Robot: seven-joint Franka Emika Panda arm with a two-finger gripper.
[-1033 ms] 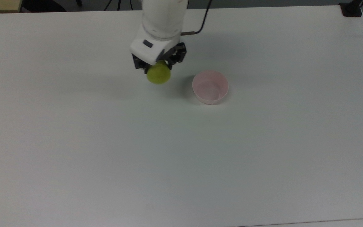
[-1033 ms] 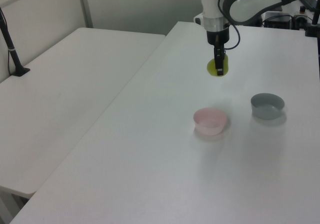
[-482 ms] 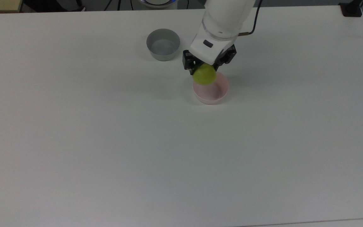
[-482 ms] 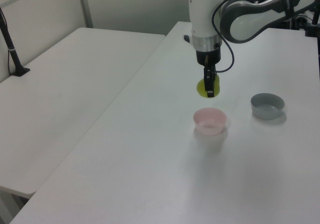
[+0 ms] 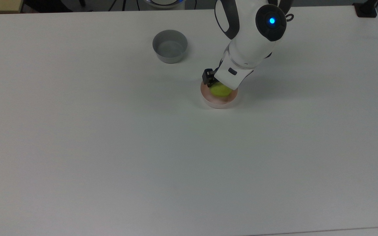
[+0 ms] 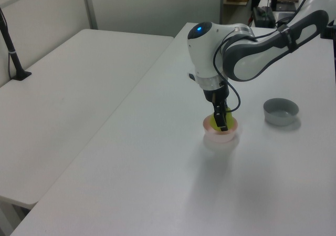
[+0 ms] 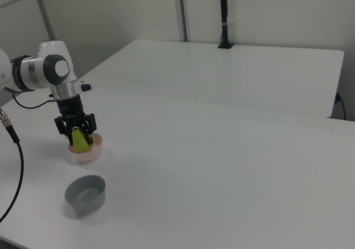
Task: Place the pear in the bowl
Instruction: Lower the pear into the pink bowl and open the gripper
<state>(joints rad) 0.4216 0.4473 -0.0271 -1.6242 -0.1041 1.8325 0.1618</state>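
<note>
The yellow-green pear (image 5: 220,89) (image 6: 216,122) (image 7: 81,140) hangs inside the rim of the pale pink bowl (image 5: 218,101) (image 6: 221,136) (image 7: 89,155), held from above. My gripper (image 5: 218,86) (image 6: 221,121) (image 7: 77,132) is shut on the pear, its black fingers on either side of the fruit and reaching down into the bowl. Whether the pear touches the bowl's bottom I cannot tell. The white arm covers the far part of the bowl in the top view.
A grey round bowl (image 5: 170,46) (image 6: 281,111) (image 7: 85,193) stands apart from the pink one on the white table (image 5: 110,147). A second white table (image 6: 63,89) runs alongside. A black post (image 7: 223,16) stands at that table's far edge.
The gripper carried the pear from beside the pink bowl to above it, then lowered it into the bowl. The arm now leans over the bowl.
</note>
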